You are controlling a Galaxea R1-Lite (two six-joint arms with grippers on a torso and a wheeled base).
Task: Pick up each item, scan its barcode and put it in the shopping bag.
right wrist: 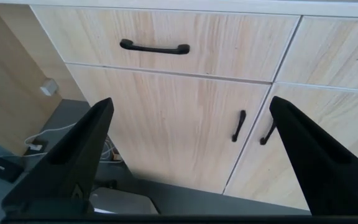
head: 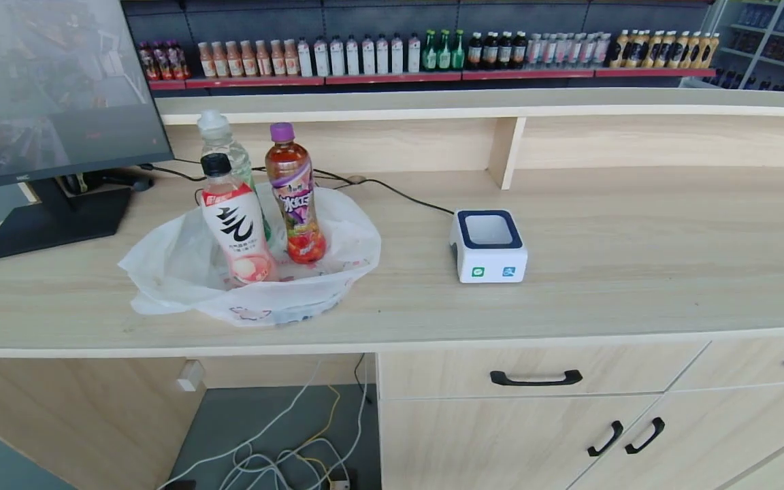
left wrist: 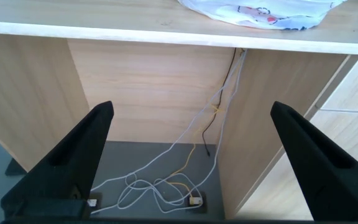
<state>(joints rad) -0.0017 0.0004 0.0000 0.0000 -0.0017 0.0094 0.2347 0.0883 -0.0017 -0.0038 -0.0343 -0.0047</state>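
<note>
White plastic shopping bag [head: 276,299] sits on the pale wooden counter [head: 637,272] at nine o'clock from the white scanner box [head: 488,246]. A pink-white bottle [head: 237,224], a purple-capped orange bottle [head: 295,197] and a clear bottle [head: 218,139] stand inside. I see my black left gripper [left wrist: 191,106] and black right gripper [right wrist: 190,101] low before the counter front, fingers spread wide, holding nothing.

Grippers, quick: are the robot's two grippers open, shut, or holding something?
Left gripper: open, holding nothing.
Right gripper: open, holding nothing.
</note>
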